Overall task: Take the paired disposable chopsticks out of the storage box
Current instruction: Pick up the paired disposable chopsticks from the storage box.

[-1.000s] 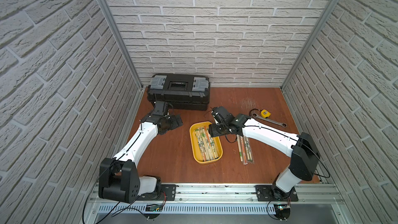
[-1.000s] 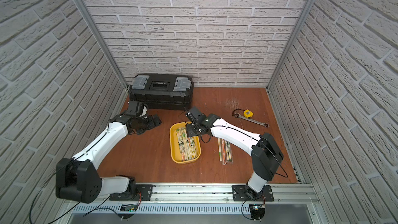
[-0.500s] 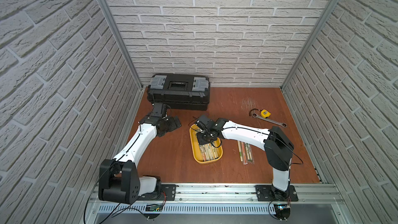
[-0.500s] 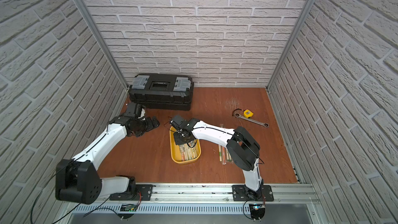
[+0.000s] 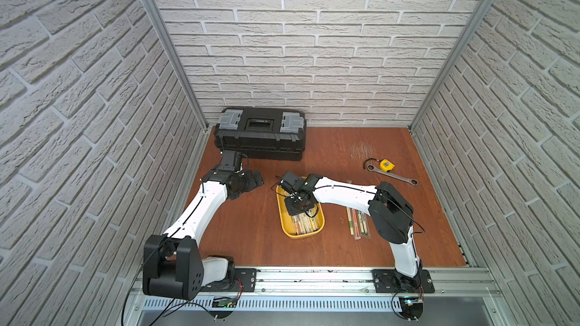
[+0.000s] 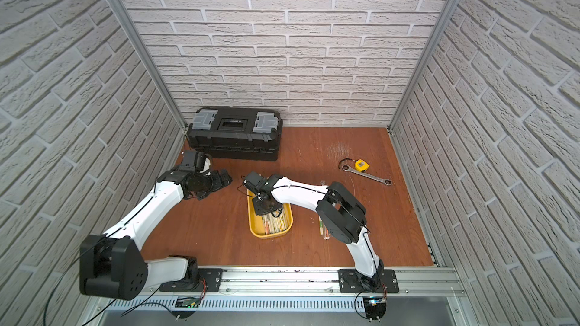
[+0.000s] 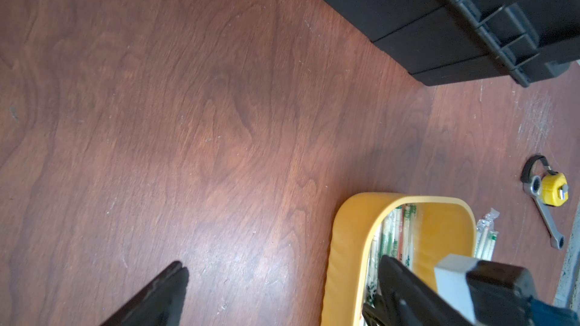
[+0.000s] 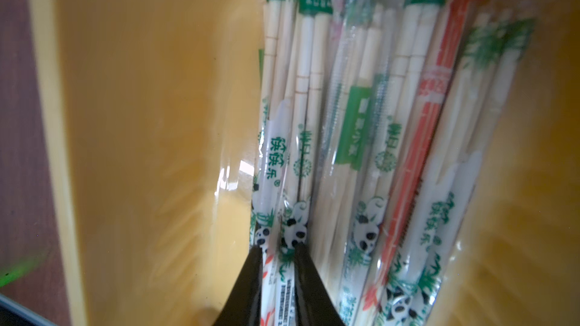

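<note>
The storage box (image 5: 303, 236) (image 6: 270, 236) is a shallow yellow tray in mid-table, seen in both top views. Several paired disposable chopsticks (image 5: 306, 224) (image 8: 361, 120) lie in it lengthwise in clear printed sleeves. My right gripper (image 5: 295, 207) (image 6: 262, 208) (image 8: 277, 247) reaches down into the tray's far half. Its two black fingers are shut on one panda-print sleeved pair at the edge of the bundle. My left gripper (image 5: 255, 178) (image 7: 282, 261) hangs wide open and holds nothing, over bare table left of the tray's wall (image 7: 348, 246).
A few more sleeved chopstick pairs (image 5: 357, 221) (image 6: 323, 227) lie on the table right of the tray. A black toolbox (image 5: 260, 134) stands at the back left, close to my left wrist. A yellow tape measure (image 5: 386, 164) and a wrench (image 5: 395, 176) lie back right.
My right arm swung left from beside the tray to over it and dipped in, its jaws narrowing onto a sleeved pair. The left arm shifted only slightly.
</note>
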`<move>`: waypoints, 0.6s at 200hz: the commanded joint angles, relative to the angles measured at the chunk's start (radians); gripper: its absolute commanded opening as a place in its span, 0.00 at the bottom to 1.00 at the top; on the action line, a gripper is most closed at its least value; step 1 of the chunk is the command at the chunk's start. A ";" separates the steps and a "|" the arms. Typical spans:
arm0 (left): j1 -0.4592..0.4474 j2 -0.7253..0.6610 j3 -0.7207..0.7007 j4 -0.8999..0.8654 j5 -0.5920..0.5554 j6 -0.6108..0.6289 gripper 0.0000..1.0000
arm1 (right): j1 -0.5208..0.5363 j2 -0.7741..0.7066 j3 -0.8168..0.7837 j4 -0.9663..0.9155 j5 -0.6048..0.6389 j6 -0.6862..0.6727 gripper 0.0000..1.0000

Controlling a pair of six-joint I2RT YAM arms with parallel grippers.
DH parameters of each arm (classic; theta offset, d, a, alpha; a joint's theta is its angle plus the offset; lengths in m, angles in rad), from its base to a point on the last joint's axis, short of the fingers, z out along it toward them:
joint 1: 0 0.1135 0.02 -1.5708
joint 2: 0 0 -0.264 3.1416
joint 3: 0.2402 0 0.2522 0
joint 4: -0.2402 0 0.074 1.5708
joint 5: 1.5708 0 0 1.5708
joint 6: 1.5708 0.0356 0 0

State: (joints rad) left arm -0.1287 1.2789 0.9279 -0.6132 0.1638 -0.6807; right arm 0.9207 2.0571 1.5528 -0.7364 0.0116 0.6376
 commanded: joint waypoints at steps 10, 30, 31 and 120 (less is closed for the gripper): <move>0.008 -0.013 -0.016 0.028 0.010 0.010 0.98 | 0.003 0.016 0.032 -0.031 0.034 -0.013 0.21; 0.009 -0.013 -0.017 0.031 0.012 0.012 0.98 | 0.001 0.027 0.042 -0.041 0.037 -0.015 0.21; 0.009 -0.012 -0.017 0.031 0.013 0.011 0.98 | 0.001 0.028 0.043 -0.041 0.037 -0.015 0.21; 0.009 -0.001 -0.017 0.044 0.022 0.009 0.98 | -0.003 0.026 0.049 -0.064 0.062 -0.014 0.24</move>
State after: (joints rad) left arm -0.1253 1.2789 0.9226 -0.5987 0.1745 -0.6807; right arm 0.9199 2.0739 1.5829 -0.7704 0.0444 0.6289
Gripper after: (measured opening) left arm 0.983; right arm 0.243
